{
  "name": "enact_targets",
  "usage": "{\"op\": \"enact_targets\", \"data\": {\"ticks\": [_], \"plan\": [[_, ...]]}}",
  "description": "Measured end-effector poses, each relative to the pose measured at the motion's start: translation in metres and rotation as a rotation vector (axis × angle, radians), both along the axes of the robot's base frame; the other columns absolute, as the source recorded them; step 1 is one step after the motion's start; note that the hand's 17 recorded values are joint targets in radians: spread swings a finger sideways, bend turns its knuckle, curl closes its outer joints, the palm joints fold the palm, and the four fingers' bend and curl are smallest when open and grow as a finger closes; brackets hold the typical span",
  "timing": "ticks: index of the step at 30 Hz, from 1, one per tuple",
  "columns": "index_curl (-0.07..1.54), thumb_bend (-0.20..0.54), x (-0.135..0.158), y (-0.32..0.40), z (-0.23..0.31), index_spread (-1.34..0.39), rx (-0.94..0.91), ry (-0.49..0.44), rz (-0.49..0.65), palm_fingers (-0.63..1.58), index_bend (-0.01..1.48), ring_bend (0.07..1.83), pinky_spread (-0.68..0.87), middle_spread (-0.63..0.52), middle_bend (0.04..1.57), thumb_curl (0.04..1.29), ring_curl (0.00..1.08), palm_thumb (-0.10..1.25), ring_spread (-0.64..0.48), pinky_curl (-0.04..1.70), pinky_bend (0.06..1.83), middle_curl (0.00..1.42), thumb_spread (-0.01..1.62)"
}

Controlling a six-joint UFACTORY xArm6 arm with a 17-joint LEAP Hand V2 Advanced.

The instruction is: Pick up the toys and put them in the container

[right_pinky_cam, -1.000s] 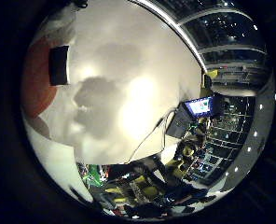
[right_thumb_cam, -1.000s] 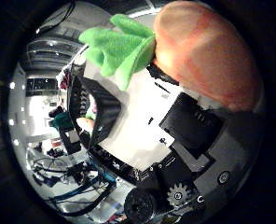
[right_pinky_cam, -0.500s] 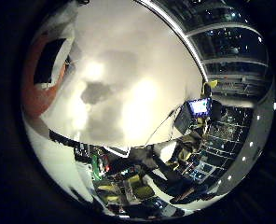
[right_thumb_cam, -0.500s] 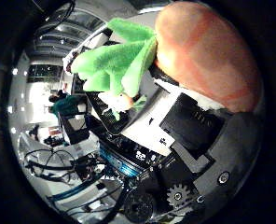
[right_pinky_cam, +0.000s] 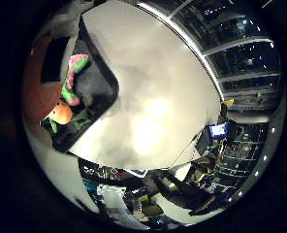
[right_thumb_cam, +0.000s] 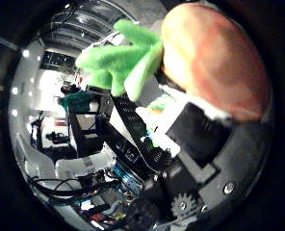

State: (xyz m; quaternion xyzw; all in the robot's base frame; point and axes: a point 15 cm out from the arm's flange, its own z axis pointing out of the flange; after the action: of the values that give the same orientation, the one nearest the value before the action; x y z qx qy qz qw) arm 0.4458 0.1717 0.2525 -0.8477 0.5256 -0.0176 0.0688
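Orange plush fills the thumb-side view: a carrot toy (right_thumb_cam: 214,62) with green felt leaves (right_thumb_cam: 121,60) sits close against the palm, pinched by the hand (right_thumb_cam: 200,144), whose black and white fingers curl onto it. From the little-finger side, a dark container (right_pinky_cam: 92,92) rests on the white table (right_pinky_cam: 153,102), holding a pink and green toy (right_pinky_cam: 71,77) beside a small orange toy (right_pinky_cam: 61,114)

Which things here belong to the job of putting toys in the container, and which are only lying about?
For the job:
- carrot toy, held in the hand
- black container
- pink and green toy and orange toy inside it

Not part of it:
- white table
- monitor
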Motion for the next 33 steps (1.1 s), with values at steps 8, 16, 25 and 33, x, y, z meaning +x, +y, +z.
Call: {"op": "enact_targets", "data": {"ticks": [8, 16, 25, 33], "plan": [[0.43, -0.021, -0.009, -0.003, -0.014, -0.53, -0.02, 0.044, 0.073, -0.08, 0.28, 0.4, 0.34, -0.03, 0.23, 0.45, 0.35, 0.9, 0.12, 0.75, 0.62, 0.38, 1.0], [0.38, -0.022, -0.004, -0.036, -0.012, -0.53, -0.022, 0.064, 0.022, 0.0, 0.21, 0.3, 0.52, 0.01, 0.16, 0.46, 0.29, 0.89, 0.19, 0.57, 0.53, 0.29, 0.99], [0.37, -0.022, -0.039, -0.091, -0.005, -0.52, -0.036, 0.2, -0.072, 0.03, 0.2, 0.24, 0.52, 0.01, 0.16, 0.46, 0.27, 0.89, 0.19, 0.45, 0.5, 0.25, 0.99], [0.37, -0.024, -0.06, -0.138, 0.014, -0.52, -0.03, 0.25, -0.178, 0.06, 0.21, 0.2, 0.49, 0.02, 0.16, 0.46, 0.26, 0.89, 0.2, 0.38, 0.47, 0.24, 1.0]]}}
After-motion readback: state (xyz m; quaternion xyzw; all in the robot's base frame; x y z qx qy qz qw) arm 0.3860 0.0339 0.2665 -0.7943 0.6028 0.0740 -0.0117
